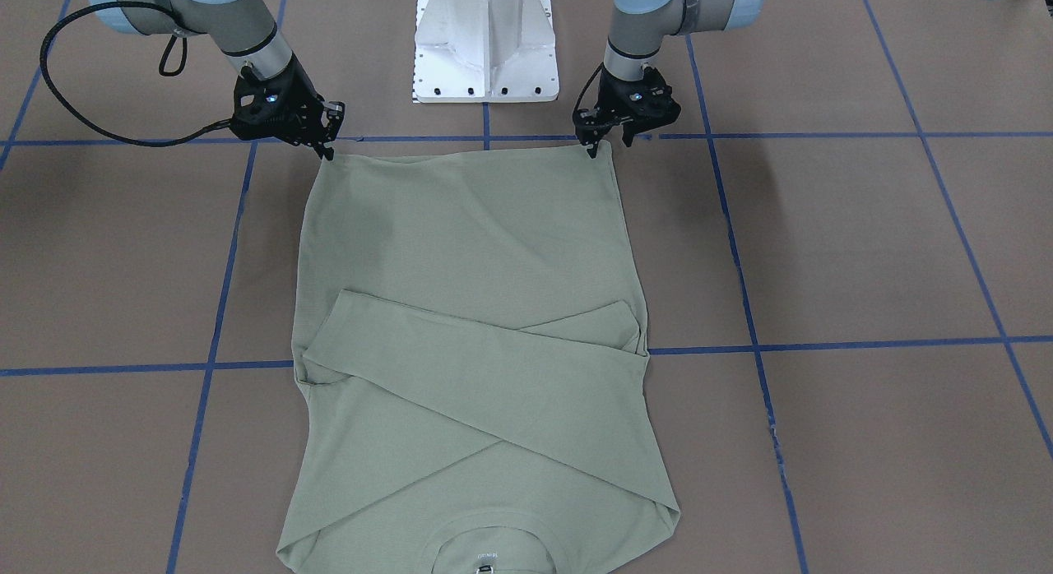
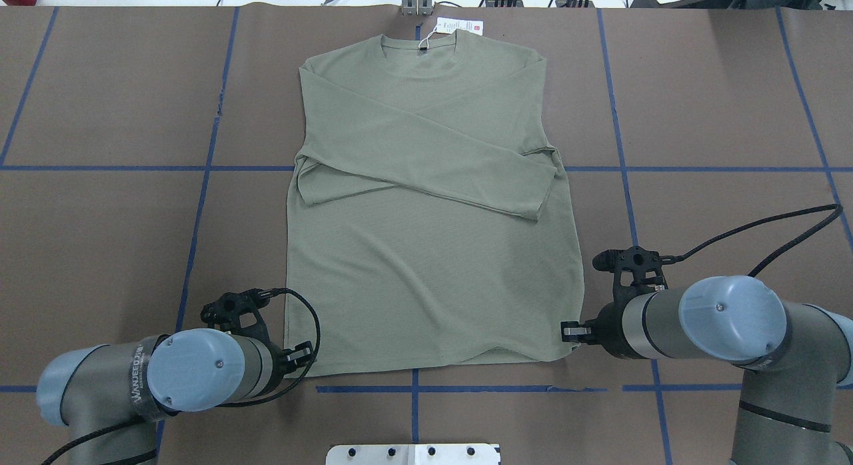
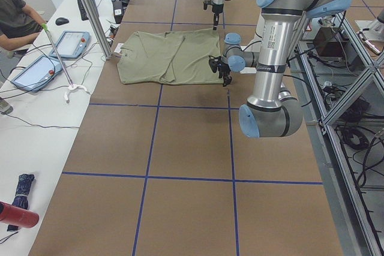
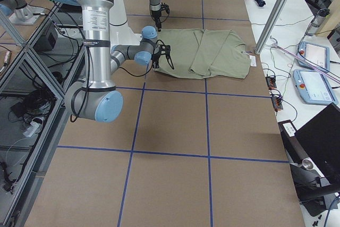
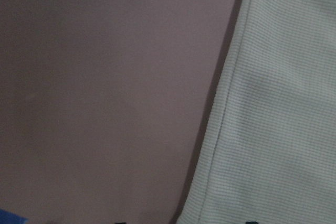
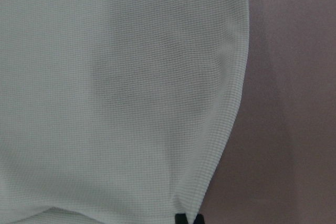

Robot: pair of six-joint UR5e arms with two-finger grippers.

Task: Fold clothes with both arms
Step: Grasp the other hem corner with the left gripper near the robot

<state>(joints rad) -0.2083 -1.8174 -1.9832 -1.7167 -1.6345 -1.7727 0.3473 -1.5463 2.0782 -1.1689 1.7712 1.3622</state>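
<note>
Hard to see from overhead: the left tool (image 1: 609,145) and the right tool (image 1: 327,150), mostly covered there by the wrists of the left arm (image 2: 200,372) and the right arm (image 2: 720,318). Clearer from across the bench (image 1: 864,245).

On the left tool, fingers spread apart, astride the hem corner of the shirt (image 1: 469,245) on the robot's left side, not clamping it. In the left wrist view, only two dark tips at the bottom border, with the shirt's side edge between them. On the right tool, fingers pressed together on the other hem corner, gripping the cloth. In the right wrist view, cut off to two small black tips at that corner.

Cut off at the bottom border of the front view: the collar. Cannot read the pale print inside the neck, nor the print on the white hang tag (image 2: 460,26) just beyond the collar; only a small red mark there. On the left arm, a strip of letters, perhaps "WANJEED", not sure.

Shirt spread flat at the middle of the bench, hem near the robot, collar far, both sleeves folded across the chest and crossing.

Brown covering with blue tape lines (image 1: 823,344) in a grid. White pedestal base (image 1: 485,48) near the hem. At the far side, a white side desk (image 3: 36,106) with tablet screens (image 3: 72,43) and a seated person (image 3: 15,13), partly out of frame.
</note>
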